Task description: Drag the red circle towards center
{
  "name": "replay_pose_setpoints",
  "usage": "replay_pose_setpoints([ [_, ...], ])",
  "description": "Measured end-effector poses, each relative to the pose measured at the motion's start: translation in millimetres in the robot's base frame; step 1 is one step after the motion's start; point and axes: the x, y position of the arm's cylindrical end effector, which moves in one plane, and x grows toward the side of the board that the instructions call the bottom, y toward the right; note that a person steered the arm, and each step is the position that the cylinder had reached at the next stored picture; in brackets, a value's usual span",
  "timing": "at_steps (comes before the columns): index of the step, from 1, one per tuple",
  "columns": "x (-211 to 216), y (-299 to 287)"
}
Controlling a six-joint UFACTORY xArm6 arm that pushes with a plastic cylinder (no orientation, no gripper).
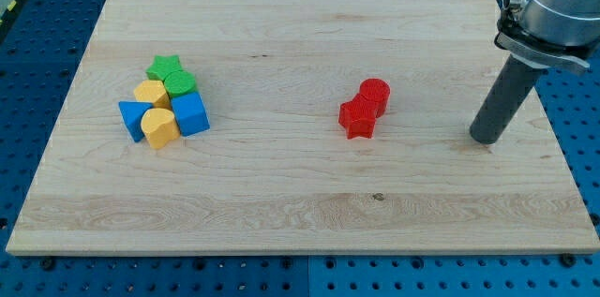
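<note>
The arm has no gripper, so there is nothing to open or close; it ends in a straight dark rod, and my tip (487, 140) rests on the pale wooden surface (281, 213) at the view's right, well apart from every block. The red circle, a short red cylinder (374, 94), stands a little to the view's right of the middle of the board, and it touches a red star-shaped block (356, 119) just below it and to its left. Far off at the view's left sits a tight cluster: a green star block (166, 66), a green rounded block (180, 82), a yellow block (151, 94), a blue triangular block (132, 117), a yellow rounded block (159, 127) and a blue cube-like block (191, 113). By my judgement the step in hand is the approach, since my tip is not yet against the cylinder. To do it well, my tip should come round to the cylinder's right side, slightly toward the view's top, and meet it squarely so that the push runs toward the view's left and the board's centre. The trouble is the red star lying against it: a push aimed too low would carry both along or make the cylinder roll off around the star. A slow, straight shove through the cylinder's middle, stopped early because the centre is near, looks safest.
</note>
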Motion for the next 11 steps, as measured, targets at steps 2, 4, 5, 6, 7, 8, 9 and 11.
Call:
replay_pose_setpoints([
  [2, -48, -87],
  [4, -34, -96],
  [5, -48, -118],
  [6, -79, -146],
  [7, -83, -171],
  [8, -85, -169],
  [9, -85, -169],
  [11, -86, -148],
])
